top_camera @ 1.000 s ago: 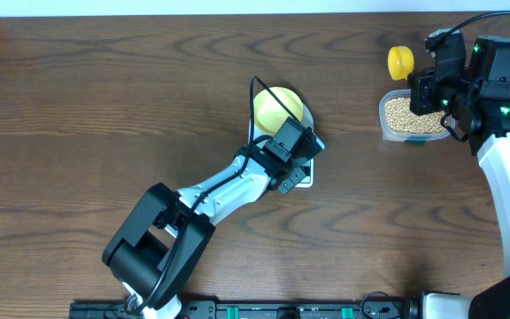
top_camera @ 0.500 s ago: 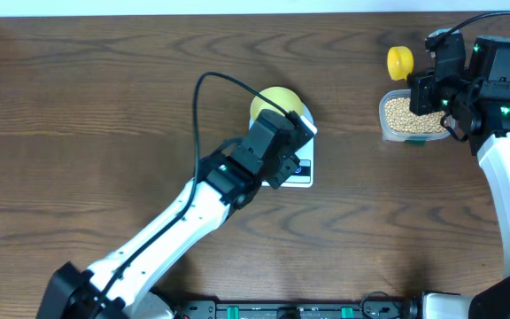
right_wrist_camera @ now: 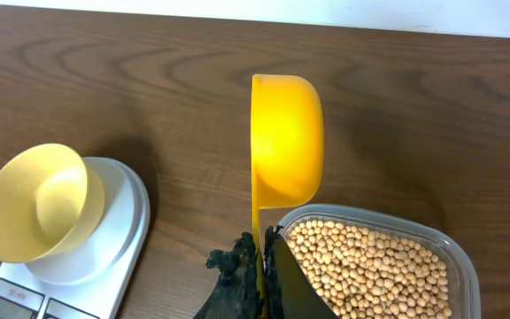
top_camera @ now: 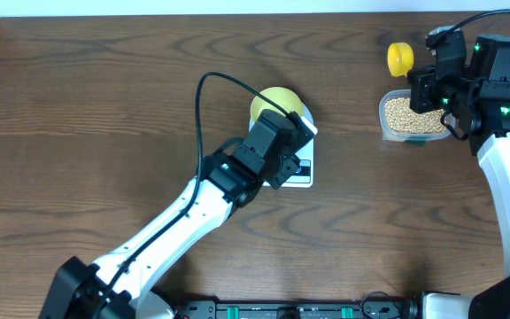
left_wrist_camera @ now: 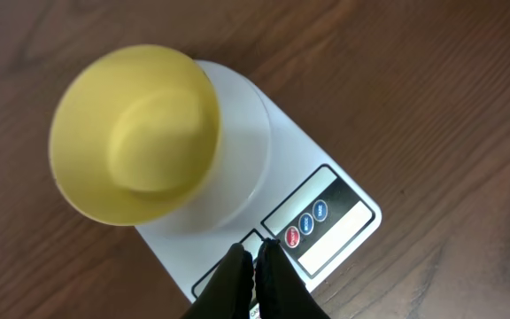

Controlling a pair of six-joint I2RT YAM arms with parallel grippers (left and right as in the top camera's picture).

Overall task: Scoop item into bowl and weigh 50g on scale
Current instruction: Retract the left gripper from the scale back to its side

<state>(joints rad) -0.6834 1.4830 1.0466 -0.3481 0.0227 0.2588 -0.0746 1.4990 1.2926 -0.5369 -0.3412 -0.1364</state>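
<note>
The pale-yellow bowl [top_camera: 275, 100] [left_wrist_camera: 135, 133] stands empty on the white scale [top_camera: 306, 175] [left_wrist_camera: 246, 159]. My left gripper [top_camera: 292, 162] [left_wrist_camera: 255, 252] is shut and holds nothing; its tips are over the scale's front panel, right beside the red button [left_wrist_camera: 292, 237]. At the far right, my right gripper [top_camera: 425, 89] [right_wrist_camera: 261, 241] is shut on the handle of a yellow scoop [top_camera: 400, 59] [right_wrist_camera: 286, 142]. The scoop is empty and sits above the far rim of a clear tub [top_camera: 385, 128] [right_wrist_camera: 454, 257]. The tub is full of tan beans, the item [top_camera: 408, 113] [right_wrist_camera: 370, 266].
Bare brown wood lies between the scale and the tub. The scale's grey display [left_wrist_camera: 335, 237] and two blue buttons [left_wrist_camera: 313, 217] lie to the right of the left fingertips. The table's back edge [top_camera: 237, 12] runs just beyond the scoop.
The left arm has swung its elbow out to the lower left, and its wrist has risen higher over the scale. The right arm, scoop and tub have not moved.
</note>
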